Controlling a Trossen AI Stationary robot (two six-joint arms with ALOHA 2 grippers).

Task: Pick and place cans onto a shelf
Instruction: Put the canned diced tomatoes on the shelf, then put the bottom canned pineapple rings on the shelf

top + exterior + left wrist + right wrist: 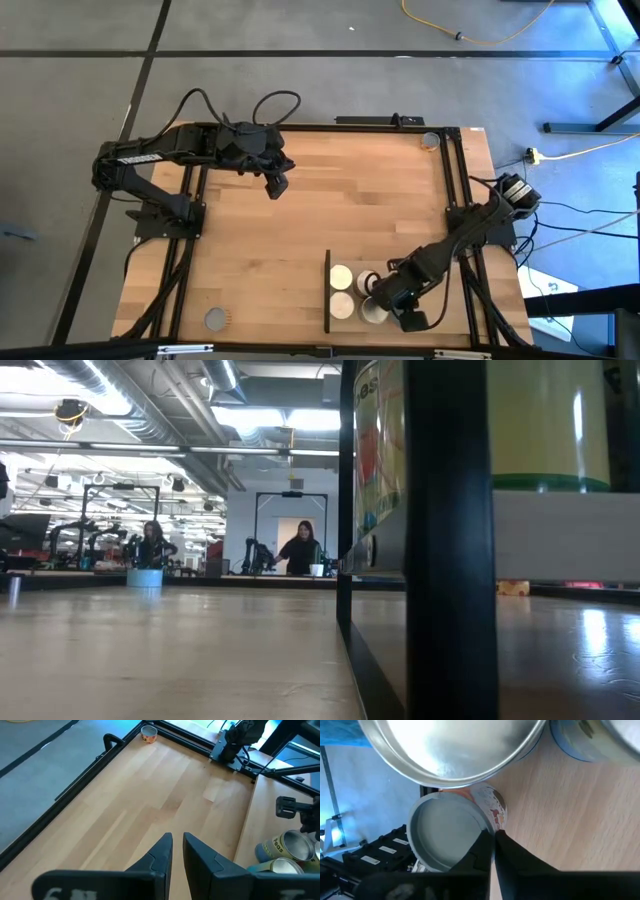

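The right gripper (398, 306) sits at the near right part of the worktop (320, 210), right over the shelf (345, 292). In the right wrist view its two dark fingers (487, 851) lie almost together with only a thin slit between them, their tips at the rim of a grey-topped can (451, 831); whether they pinch that rim or merely rest against it cannot be told. A larger shiny metal can top (455, 750) fills the upper part of that same view, and another tin's blue wall (572, 742) shows beside it.

From above, two cans with pale cream tops (341, 291) stand side by side on the shelf next to its thin black upright edge (327, 291), and a third pale top (372, 312) shows just beside the right gripper.

Farther out, a grey-topped can (216, 319) stands alone near the near left corner of the worktop, and another can (431, 141) sits at the far right corner.

The left gripper (277, 184) hangs above the bare far-left middle of the worktop, well apart from the shelf, its fingers (160, 852) set slightly apart with nothing between them.

In the low view, two people (300, 548) show in the room beyond.
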